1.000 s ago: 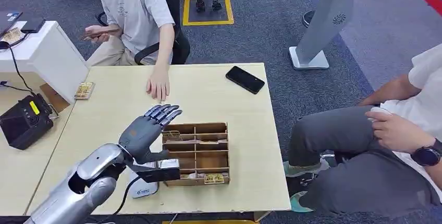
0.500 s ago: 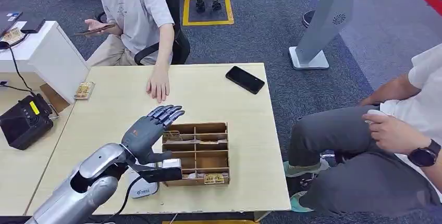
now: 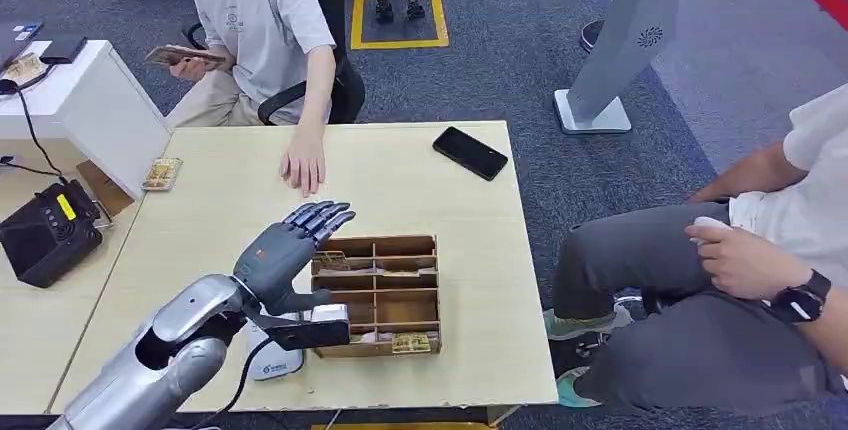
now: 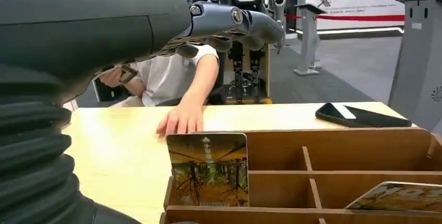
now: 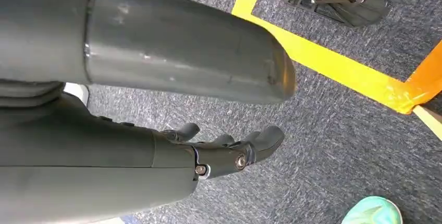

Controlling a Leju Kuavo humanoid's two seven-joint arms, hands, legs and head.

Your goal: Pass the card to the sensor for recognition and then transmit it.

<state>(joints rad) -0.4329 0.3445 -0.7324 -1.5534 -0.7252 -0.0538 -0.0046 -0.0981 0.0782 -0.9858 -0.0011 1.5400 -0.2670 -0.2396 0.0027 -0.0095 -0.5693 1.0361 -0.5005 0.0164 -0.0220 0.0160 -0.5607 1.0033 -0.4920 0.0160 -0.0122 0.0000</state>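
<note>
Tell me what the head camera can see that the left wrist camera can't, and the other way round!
Only the head view has the black box on the side desk, the white sensor by the wooden tray, and the seated person's watch.

Only the left wrist view has the picture on the upright card and the red barrier tape far behind.

Both have the left hand, open above the tray, the black phone, and a person's hand flat on the table.
</note>
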